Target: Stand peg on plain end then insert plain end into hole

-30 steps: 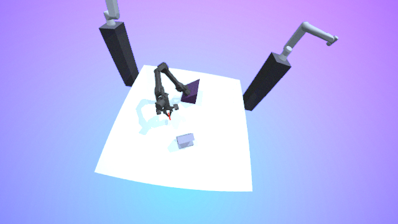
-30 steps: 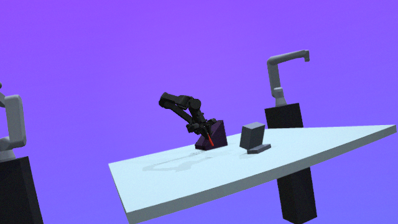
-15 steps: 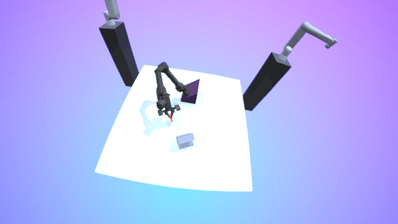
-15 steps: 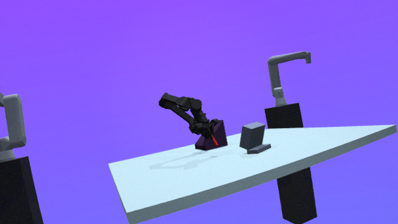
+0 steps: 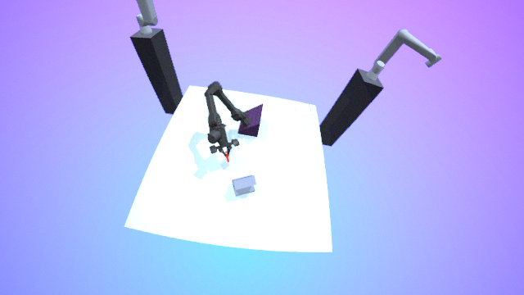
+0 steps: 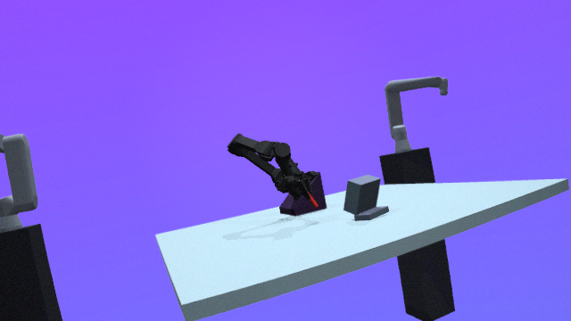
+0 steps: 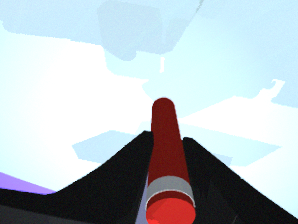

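My gripper (image 5: 224,152) (image 6: 306,192) (image 7: 165,143) is shut on the red peg (image 5: 227,156) (image 6: 312,200) (image 7: 166,152). In the wrist view the peg's white-banded end is nearest the camera and its plain end points away, down toward the table (image 5: 286,213) (image 6: 268,263). The peg is tilted and seems to hang just above the table. The grey panel block (image 5: 244,184) (image 6: 362,193) stands on a flat foot, a short way in front of the gripper. I cannot see its hole in any view.
A dark purple wedge (image 5: 251,120) (image 6: 294,207) stands right behind the gripper, at the arm's base end. Two dark pillars with grey camera arms (image 5: 155,70) (image 5: 348,106) stand at the table's back corners.
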You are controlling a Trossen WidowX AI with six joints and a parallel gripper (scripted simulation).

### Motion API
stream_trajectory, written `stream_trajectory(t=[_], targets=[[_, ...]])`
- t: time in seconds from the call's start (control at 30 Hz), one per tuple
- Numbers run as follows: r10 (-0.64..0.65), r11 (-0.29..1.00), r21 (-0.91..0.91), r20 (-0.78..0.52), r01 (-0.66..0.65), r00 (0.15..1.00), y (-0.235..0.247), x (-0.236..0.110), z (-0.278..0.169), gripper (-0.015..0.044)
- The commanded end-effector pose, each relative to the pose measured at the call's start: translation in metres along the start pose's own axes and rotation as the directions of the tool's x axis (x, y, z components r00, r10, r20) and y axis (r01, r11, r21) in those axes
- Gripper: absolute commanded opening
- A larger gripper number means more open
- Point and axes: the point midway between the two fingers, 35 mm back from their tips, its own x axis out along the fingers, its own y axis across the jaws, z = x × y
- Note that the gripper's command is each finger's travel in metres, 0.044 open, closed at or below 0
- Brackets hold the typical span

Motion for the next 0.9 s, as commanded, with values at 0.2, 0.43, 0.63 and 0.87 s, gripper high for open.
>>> stream_trajectory(t=[0.2,0.43,0.63,0.87], targets=[[0.007,0.999,-0.037,-0.063,-0.009,0.998,-0.006,0.003,-0.006,0.0000],[0.013,0.998,-0.062,-0.107,-0.020,0.994,-0.010,0.005,-0.011,0.0000],[0.019,0.996,-0.084,-0.144,-0.031,0.989,-0.014,0.007,-0.015,0.0000],[0.025,0.993,-0.108,-0.188,-0.046,0.982,-0.018,0.008,-0.019,0.0000]])
